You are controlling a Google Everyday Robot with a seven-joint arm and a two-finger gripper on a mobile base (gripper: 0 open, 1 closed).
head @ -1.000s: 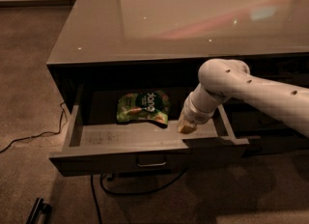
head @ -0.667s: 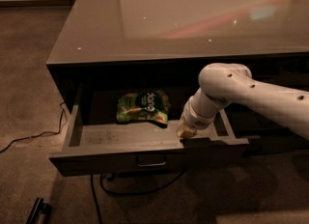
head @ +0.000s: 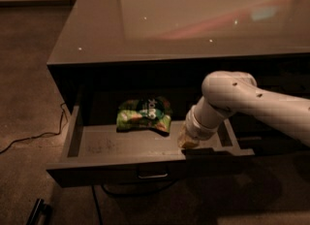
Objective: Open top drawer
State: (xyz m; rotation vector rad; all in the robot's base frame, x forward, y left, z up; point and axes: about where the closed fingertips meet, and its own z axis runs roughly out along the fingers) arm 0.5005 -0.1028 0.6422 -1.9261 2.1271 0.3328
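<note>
The top drawer [head: 97, 144] is dark grey and stands pulled out from under the glossy counter, its grey tray floor showing. Its flat front carries one small metal bar handle [head: 152, 175] at the centre. A green snack bag [head: 144, 115] lies on the drawer floor near the back. My gripper [head: 187, 141] reaches down from the white arm [head: 252, 105] into the right part of the drawer, just behind the front panel and right of the bag.
The glossy counter top [head: 193, 20] overhangs the drawer. Brown carpet lies to the left, with a thin black cable [head: 34, 136] on it. A dark bar [head: 38, 210] sits at the bottom left. Another cable hangs under the drawer.
The drawer front has come a little further out toward the camera, and the arm has shifted slightly with it. The bag has moved with the drawer.
</note>
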